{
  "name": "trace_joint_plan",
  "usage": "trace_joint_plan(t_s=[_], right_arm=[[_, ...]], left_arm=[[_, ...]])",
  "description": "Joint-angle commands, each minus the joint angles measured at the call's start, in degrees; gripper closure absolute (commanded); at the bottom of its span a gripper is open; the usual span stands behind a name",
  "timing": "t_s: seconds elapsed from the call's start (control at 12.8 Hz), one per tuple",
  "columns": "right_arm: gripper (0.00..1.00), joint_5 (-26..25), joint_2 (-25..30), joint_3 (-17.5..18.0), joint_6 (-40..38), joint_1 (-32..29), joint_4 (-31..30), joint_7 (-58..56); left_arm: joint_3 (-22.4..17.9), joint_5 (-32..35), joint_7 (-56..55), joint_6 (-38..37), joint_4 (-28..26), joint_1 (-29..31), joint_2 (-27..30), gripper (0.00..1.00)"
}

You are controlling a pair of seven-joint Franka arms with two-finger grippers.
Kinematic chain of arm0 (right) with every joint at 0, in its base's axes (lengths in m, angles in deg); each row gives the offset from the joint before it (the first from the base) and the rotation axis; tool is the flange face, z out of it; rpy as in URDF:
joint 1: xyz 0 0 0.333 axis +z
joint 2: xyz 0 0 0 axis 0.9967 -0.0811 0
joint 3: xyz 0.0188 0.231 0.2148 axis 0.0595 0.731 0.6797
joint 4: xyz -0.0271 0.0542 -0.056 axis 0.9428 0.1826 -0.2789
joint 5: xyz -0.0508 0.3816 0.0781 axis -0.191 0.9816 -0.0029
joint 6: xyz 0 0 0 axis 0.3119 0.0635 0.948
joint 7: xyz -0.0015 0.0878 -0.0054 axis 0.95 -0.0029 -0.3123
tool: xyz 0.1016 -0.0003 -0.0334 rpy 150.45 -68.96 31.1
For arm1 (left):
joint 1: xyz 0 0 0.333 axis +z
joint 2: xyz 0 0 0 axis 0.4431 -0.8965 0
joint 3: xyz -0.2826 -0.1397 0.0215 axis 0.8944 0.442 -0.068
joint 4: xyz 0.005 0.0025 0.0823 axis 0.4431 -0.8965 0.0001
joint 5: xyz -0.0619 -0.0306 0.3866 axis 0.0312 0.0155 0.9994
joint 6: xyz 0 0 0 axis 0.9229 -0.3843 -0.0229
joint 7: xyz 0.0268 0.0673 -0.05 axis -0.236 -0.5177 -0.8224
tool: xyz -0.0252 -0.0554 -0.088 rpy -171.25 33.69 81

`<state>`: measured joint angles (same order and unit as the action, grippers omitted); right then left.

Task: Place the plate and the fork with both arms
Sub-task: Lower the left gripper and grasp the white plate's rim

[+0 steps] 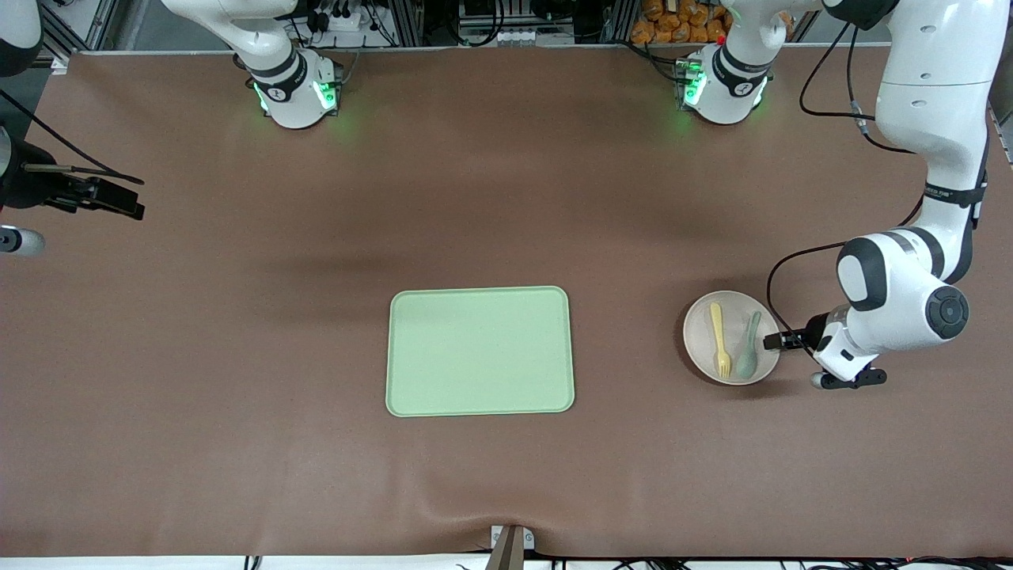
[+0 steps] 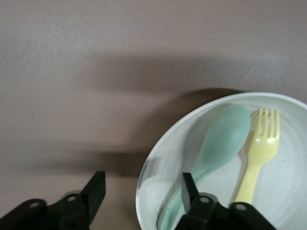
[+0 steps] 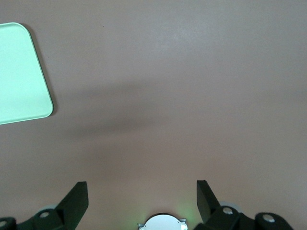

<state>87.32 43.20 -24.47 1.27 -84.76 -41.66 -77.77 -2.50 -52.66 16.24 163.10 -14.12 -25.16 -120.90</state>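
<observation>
The pale plate (image 1: 700, 336) lies on the table toward the left arm's end. In it the yellow fork (image 1: 719, 339) lies beside a grey-green spoon (image 1: 749, 352). My left gripper (image 1: 772, 340) is low at the plate's rim on the side toward the left arm's end. In the left wrist view its jaws (image 2: 142, 178) straddle the rim of the plate (image 2: 288, 158): one finger sits inside next to the spoon (image 2: 220, 139), the other outside over the table, with gaps showing. The fork (image 2: 259, 148) lies untouched. My right gripper (image 1: 130, 198) waits open above the table (image 3: 141, 186) at the right arm's end.
The light-green tray (image 1: 479, 351) lies mid-table, nearer to the front camera than the arm bases, with nothing on it; one end of the tray (image 3: 19, 72) shows in the right wrist view. Brown table mat (image 1: 237, 356) spreads around it.
</observation>
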Motion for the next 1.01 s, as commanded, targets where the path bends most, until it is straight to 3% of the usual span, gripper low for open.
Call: trace_joint_plan(t_s=[0.0, 0.31, 0.47, 0.62, 0.7, 0.94], right_arm=[[0.00, 0.7, 0.2, 0.5, 0.5, -0.9, -0.5, 0.3], [0.00, 0.7, 0.3, 0.5, 0.5, -0.9, -0.4, 0.2], [0.00, 0.6, 0.3, 0.5, 0.3, -0.9, -0.3, 0.1], [0.00, 0.6, 0.3, 0.5, 0.3, -0.9, -0.3, 0.1], [0.00, 0.6, 0.4, 0.5, 0.2, -0.9, -0.3, 0.1], [0.00, 0.6, 0.5, 0.5, -0.2, -0.9, -0.3, 0.0]], left_arm=[[0.0, -1.2, 1.7, 1.0, -0.6, 0.0, -0.2, 0.46], [0.0, -1.2, 1.7, 1.0, -0.5, -0.1, -0.4, 0.70], [0.0, -1.2, 1.7, 1.0, -0.5, -0.1, -0.5, 0.73], [0.0, -1.2, 1.7, 1.0, -0.4, -0.3, -0.9, 0.95], [0.0, -1.2, 1.6, 1.0, -0.4, -0.3, -0.9, 1.00], [0.1, -1.5, 1.4, 1.0, -0.2, 0.0, -0.8, 1.00]])
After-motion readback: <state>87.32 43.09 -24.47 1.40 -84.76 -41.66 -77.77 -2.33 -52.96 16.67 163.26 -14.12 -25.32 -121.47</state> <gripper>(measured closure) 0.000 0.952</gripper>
